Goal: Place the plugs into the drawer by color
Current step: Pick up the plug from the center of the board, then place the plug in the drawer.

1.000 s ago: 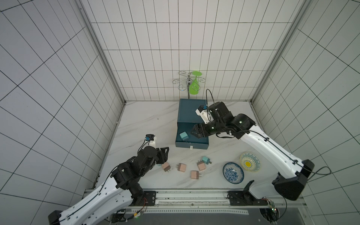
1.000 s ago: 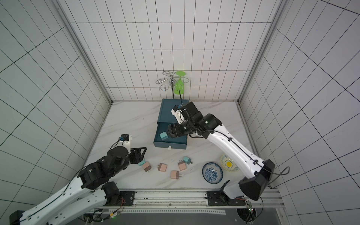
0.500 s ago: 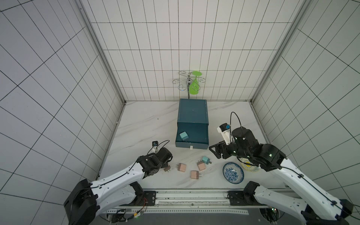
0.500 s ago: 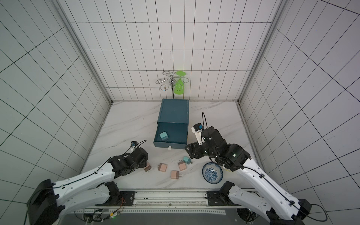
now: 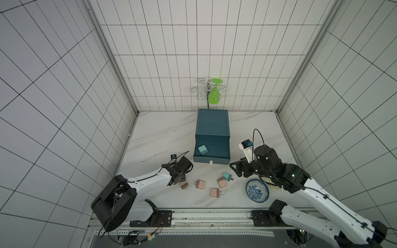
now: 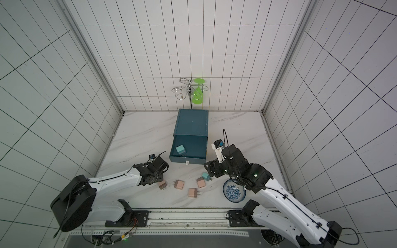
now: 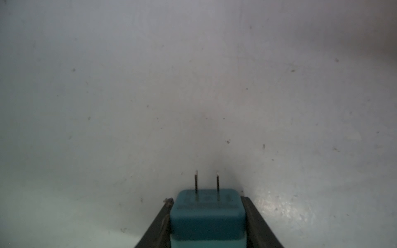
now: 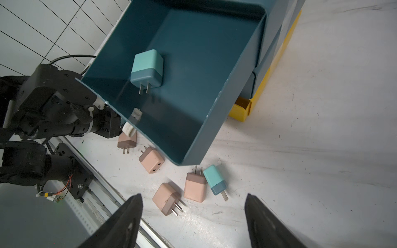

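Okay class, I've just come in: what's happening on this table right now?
Two robot arms are sorting plugs by color. The left gripper is closed on a teal plug, low over the table beside the peach plugs. The right gripper is open and empty, hovering by a loose teal plug. The drawer chest has its top drawer pulled out, with another teal plug inside. All four peach plugs lie on the table.

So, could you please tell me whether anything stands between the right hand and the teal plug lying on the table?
Nothing visible does. The open right hand faces the teal plug with only free space between them. A pink plug lies close against its side, which might crowd one finger.
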Robot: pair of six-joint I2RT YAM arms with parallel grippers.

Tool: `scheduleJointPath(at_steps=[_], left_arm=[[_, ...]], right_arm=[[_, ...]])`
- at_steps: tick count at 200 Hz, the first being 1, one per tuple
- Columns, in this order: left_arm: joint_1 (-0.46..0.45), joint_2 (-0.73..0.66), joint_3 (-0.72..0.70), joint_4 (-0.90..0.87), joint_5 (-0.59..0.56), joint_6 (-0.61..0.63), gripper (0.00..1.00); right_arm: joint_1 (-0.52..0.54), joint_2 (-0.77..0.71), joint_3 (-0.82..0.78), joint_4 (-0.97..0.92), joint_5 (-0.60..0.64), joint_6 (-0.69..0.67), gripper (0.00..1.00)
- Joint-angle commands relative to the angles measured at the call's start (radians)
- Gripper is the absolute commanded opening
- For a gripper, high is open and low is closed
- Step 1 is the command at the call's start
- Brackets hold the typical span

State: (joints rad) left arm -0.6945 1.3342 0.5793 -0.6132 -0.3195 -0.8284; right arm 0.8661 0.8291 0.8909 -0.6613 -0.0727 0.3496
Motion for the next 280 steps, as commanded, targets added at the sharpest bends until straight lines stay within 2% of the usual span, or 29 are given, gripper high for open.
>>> scheduleJointPath(at_steps=[1, 5, 20, 35, 58, 81, 100, 114, 133, 145, 159, 173, 194, 211, 233, 251, 280], left_arm=[[0.004, 0.012, 0.003, 0.007, 0.028, 0.014, 0.36], [0.004, 0.005, 0.002, 0.007, 0.028, 0.014, 0.33], [0.004, -0.034, -0.008, 0.002, 0.027, 0.014, 0.32], [0.005, -0.100, -0.013, -0.016, 0.034, 0.016, 0.25], [0.014, -0.263, 0.004, -0.076, 0.062, 0.040, 0.18], [0.033, -0.463, 0.050, -0.104, 0.186, 0.079, 0.10], [0.033, -0.613, 0.092, -0.081, 0.378, 0.091, 0.09], [0.033, -0.683, 0.158, -0.113, 0.478, 0.095, 0.09], [0.032, -0.712, 0.248, -0.152, 0.553, 0.108, 0.09], [0.029, -0.707, 0.294, -0.155, 0.561, 0.111, 0.09], [0.020, -0.660, 0.366, -0.165, 0.549, 0.130, 0.08], [-0.010, -0.567, 0.463, -0.176, 0.518, 0.168, 0.06], [-0.107, -0.355, 0.651, -0.257, 0.322, 0.231, 0.03], [-0.123, -0.174, 0.790, -0.304, 0.294, 0.279, 0.00], [-0.118, 0.027, 0.955, -0.338, 0.328, 0.344, 0.00], [-0.124, 0.171, 1.080, -0.426, 0.303, 0.366, 0.00], [-0.134, 0.324, 1.196, -0.518, 0.280, 0.368, 0.00]], right_arm=[[0.002, -0.037, -0.041, 0.038, 0.042, -0.012, 0.79], [0.000, -0.042, -0.046, 0.039, 0.047, -0.013, 0.80], [0.000, -0.062, -0.059, 0.040, 0.062, -0.015, 0.80], [0.001, -0.088, -0.076, 0.043, 0.050, -0.016, 0.79], [0.001, -0.154, -0.129, 0.074, -0.039, -0.041, 0.79], [0.002, -0.209, -0.201, 0.171, -0.282, -0.061, 0.80], [0.005, -0.193, -0.226, 0.218, -0.452, -0.061, 0.80], [0.012, -0.166, -0.224, 0.227, -0.479, -0.062, 0.79], [0.017, -0.143, -0.221, 0.227, -0.461, -0.064, 0.78], [0.017, -0.148, -0.223, 0.227, -0.422, -0.062, 0.78], [0.019, -0.180, -0.236, 0.219, -0.349, -0.056, 0.78], [0.019, -0.250, -0.259, 0.201, -0.211, -0.041, 0.78], [0.018, -0.387, -0.292, 0.156, -0.060, -0.028, 0.80], [0.019, -0.487, -0.316, 0.136, 0.028, -0.010, 0.80], [0.019, -0.558, -0.335, 0.128, 0.074, 0.003, 0.82], [0.018, -0.557, -0.331, 0.122, 0.081, 0.003, 0.83], [0.019, -0.527, -0.326, 0.116, 0.078, 0.003, 0.83]])
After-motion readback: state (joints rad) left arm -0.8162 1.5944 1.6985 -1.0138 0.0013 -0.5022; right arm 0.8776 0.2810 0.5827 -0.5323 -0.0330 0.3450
